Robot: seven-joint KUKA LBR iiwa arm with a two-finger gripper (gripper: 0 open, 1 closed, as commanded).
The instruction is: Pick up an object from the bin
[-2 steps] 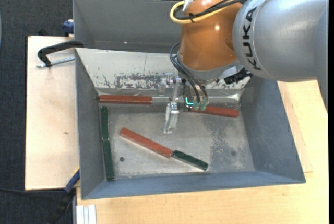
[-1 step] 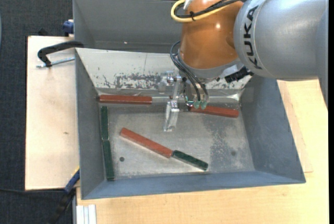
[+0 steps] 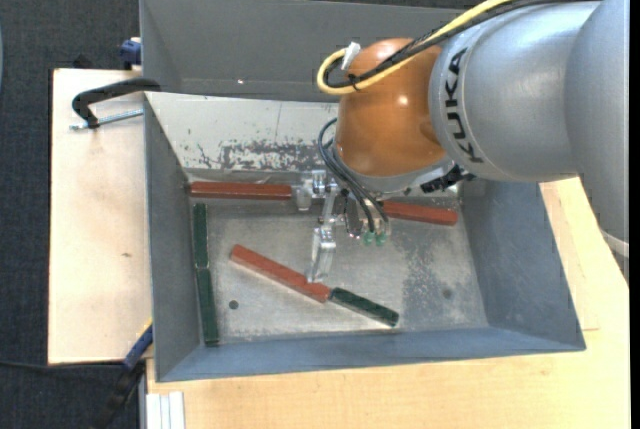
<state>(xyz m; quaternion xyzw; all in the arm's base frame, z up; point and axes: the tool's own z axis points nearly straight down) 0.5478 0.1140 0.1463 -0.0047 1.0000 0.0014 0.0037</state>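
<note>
My claw point(image 3: 320, 269) hung low in the middle of the grey metal bin point(image 3: 170, 217), with its tip just over the right-hand part of a red-brown flat stick point(image 3: 272, 271). That stick lay slantwise on the bin floor, its left end farther from the camera and its right end nearer. From this angle I could not tell whether my claw was spread or pressed together, nor whether it touched the stick. I saw nothing pinched in it.

A short dark green stick point(image 3: 365, 306) lay at the red-brown stick's right end, seemingly end to end with it, slanting on toward the near wall. Two dark green sticks point(image 3: 204, 269) lay end to end along the foot of the left wall, well apart from my claw.

Along the foot of the far wall lay a long red-brown bar point(image 3: 240, 189). A piece of the same colour showed to the right of my wrist. My wrist hid the middle, so I could not tell whether it was one bar or two.

Above the claw sat my rounded orange cover point(image 3: 385, 122), with a yellow cable point(image 3: 480, 10) looping over it.
</note>
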